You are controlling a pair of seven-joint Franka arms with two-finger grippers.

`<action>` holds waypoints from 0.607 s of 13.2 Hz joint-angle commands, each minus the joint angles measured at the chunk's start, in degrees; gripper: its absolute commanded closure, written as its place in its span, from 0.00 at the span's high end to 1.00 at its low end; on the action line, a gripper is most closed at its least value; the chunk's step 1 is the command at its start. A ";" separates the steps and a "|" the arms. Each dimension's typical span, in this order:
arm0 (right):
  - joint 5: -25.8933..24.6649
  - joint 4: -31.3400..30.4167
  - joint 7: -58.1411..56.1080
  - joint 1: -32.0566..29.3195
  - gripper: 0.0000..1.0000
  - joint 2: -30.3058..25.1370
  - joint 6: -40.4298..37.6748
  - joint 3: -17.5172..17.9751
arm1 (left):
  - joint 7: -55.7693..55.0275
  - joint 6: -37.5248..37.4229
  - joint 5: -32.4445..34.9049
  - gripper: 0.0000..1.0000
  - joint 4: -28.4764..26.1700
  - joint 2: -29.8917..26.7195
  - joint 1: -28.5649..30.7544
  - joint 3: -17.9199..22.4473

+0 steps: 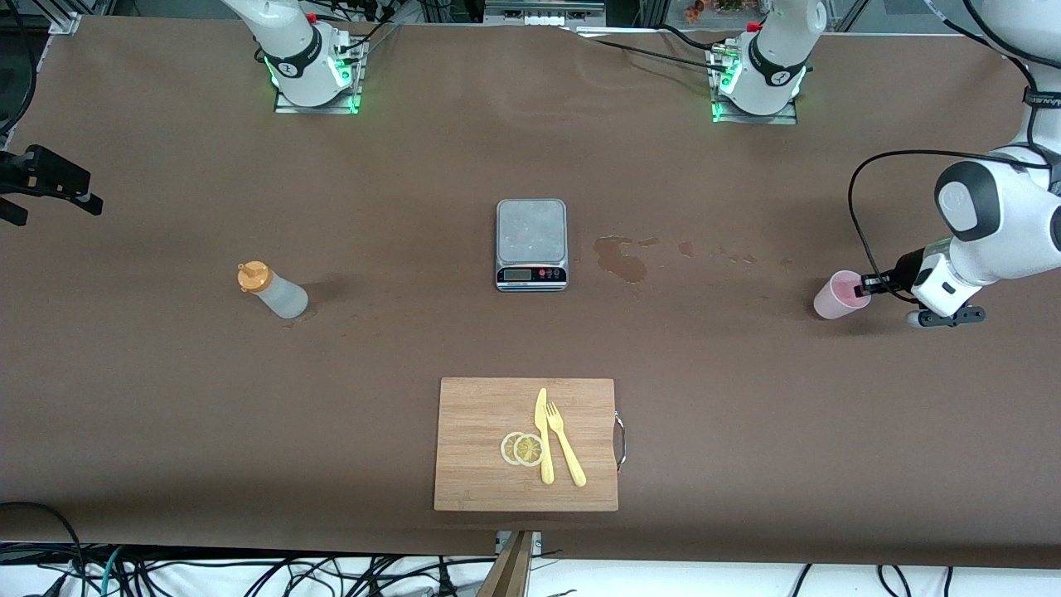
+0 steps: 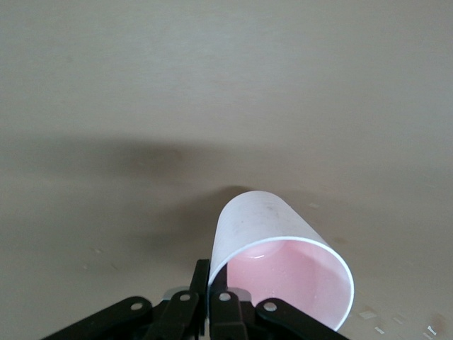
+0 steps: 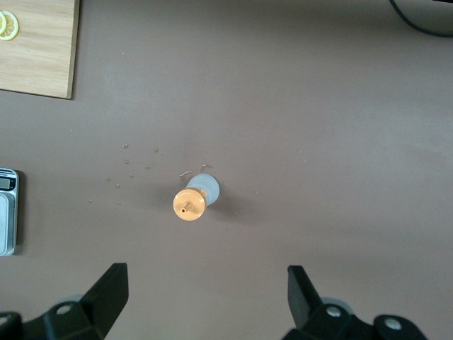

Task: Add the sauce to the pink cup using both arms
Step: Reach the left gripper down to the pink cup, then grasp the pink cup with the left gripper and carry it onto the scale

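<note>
The pink cup point(image 1: 837, 298) is being carried low over the brown table at the left arm's end. My left gripper point(image 1: 866, 285) is shut on its rim, one finger inside the cup and one outside. In the left wrist view the pink cup point(image 2: 279, 262) shows its pale inside, with my left gripper point(image 2: 210, 283) pinching the wall. The sauce point(image 1: 273, 292), a whitish squeeze bottle with an orange cap, stands upright toward the right arm's end. My right gripper point(image 3: 207, 283) hangs open high over the table, looking down on the sauce point(image 3: 195, 198), nothing between its fingers.
A grey kitchen scale point(image 1: 531, 243) sits mid-table, with a wet stain point(image 1: 622, 259) beside it toward the left arm's end. Nearer the front camera lies a wooden cutting board point(image 1: 481, 464) carrying a yellow knife point(image 1: 543, 435), a fork point(image 1: 565, 448) and lemon slices point(image 1: 522, 448).
</note>
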 commanded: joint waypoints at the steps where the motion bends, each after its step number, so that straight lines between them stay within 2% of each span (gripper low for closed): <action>1: 0.19 0.69 -0.85 -0.16 1.00 -0.07 -0.24 0.05 | -2.73 -8.86 -1.40 0.00 0.91 -5.73 -0.08 -3.15; 4: 0.10 0.69 -0.85 -0.16 1.00 0.28 -0.16 0.05 | -12.20 -13.97 -1.49 0.00 0.47 -9.43 0.09 -11.56; 6: -0.43 0.69 -0.85 0.11 1.00 0.90 -0.16 0.14 | -20.55 -14.51 -1.75 0.00 0.04 -9.27 0.09 -18.42; 8: -0.60 0.78 -0.94 0.11 1.00 0.38 -0.33 0.22 | -25.49 -14.42 -6.99 0.00 -0.41 -9.26 0.01 -23.79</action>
